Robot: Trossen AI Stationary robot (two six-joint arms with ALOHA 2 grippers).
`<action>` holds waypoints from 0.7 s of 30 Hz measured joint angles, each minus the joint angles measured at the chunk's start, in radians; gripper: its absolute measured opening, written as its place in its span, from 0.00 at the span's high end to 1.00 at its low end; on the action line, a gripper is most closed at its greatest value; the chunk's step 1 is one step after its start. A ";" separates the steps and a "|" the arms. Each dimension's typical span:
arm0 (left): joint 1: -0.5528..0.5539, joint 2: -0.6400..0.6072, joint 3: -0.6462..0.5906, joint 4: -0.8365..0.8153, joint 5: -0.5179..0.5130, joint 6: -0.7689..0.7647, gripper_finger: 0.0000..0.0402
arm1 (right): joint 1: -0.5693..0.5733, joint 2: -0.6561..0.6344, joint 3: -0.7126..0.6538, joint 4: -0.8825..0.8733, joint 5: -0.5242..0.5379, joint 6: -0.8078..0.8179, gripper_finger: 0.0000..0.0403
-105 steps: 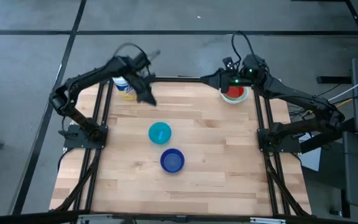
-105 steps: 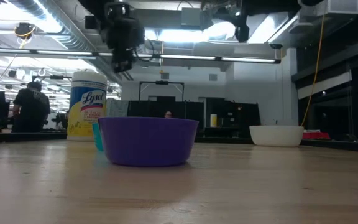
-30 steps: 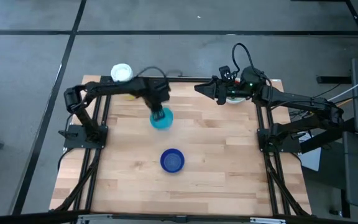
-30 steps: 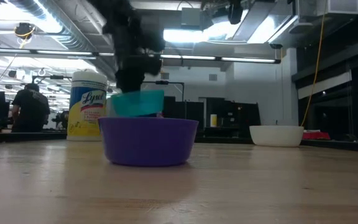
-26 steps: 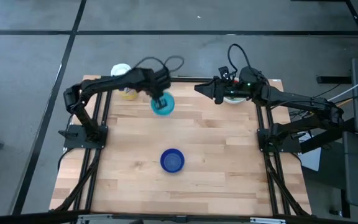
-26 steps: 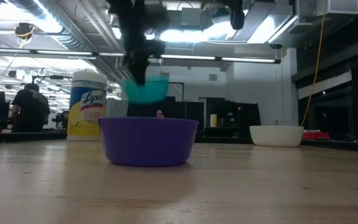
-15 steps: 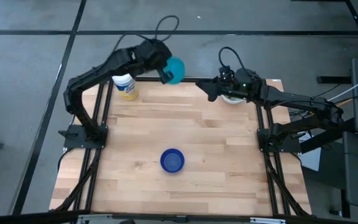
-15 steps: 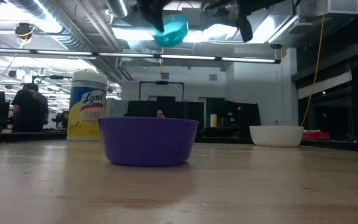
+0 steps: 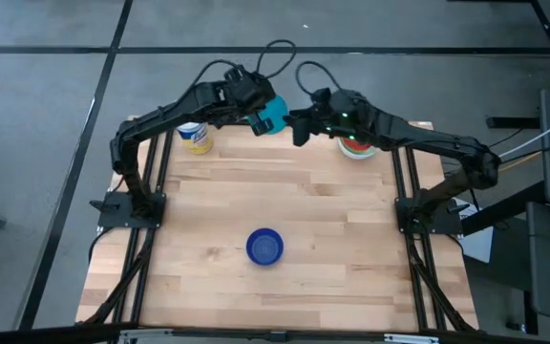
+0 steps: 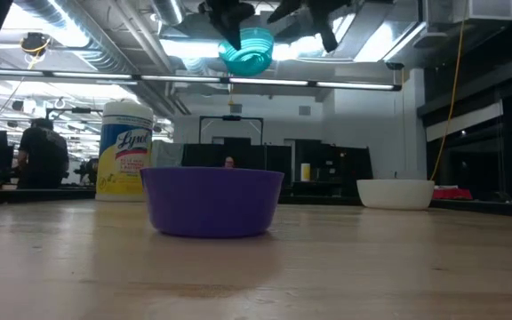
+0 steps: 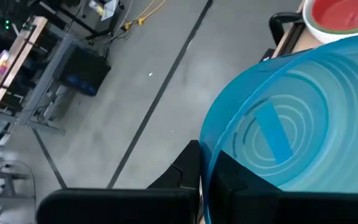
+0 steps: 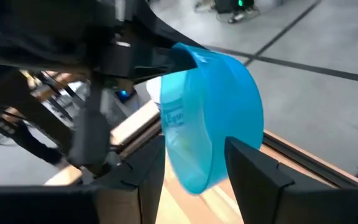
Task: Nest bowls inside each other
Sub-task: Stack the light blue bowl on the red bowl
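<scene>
Above table's far edge | teal bowl (image 9: 271, 114) tipped sideways | left claw (image 9: 256, 118) pinching rim | right claw (image 9: 299, 130) spread beside it

Five bowls, one jar, two arms, one tabletop

Bowls, one of each colour: a teal bowl (image 9: 271, 114) at upper centre of the high view, a dark blue bowl (image 9: 264, 247) at lower centre, a red bowl (image 9: 359, 144) and a green bowl sitting inside a white bowl (image 9: 364, 152) at upper right. One white-lidded jar (image 9: 195, 135) at upper left. One tabletop (image 9: 332, 239). One person (image 10: 44, 153) at the low view's left edge.
</scene>
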 joint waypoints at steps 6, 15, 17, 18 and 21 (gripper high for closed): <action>-0.016 0.002 0.004 -0.003 -0.015 -0.003 0.99 | 0.000 0.063 0.073 -0.061 0.027 -0.015 0.54; -0.031 0.003 0.061 -0.018 -0.017 0.009 0.99 | -0.022 0.062 0.076 -0.067 0.037 -0.015 0.61; -0.013 0.003 0.061 -0.021 0.005 0.013 1.00 | -0.023 0.060 0.077 -0.067 0.037 -0.016 0.62; -0.006 0.003 0.061 -0.022 0.022 0.010 1.00 | -0.023 0.060 0.078 -0.068 0.037 -0.016 0.62; -0.004 0.003 0.061 -0.018 0.061 -0.005 1.00 | -0.031 0.060 0.078 -0.076 0.037 -0.015 0.62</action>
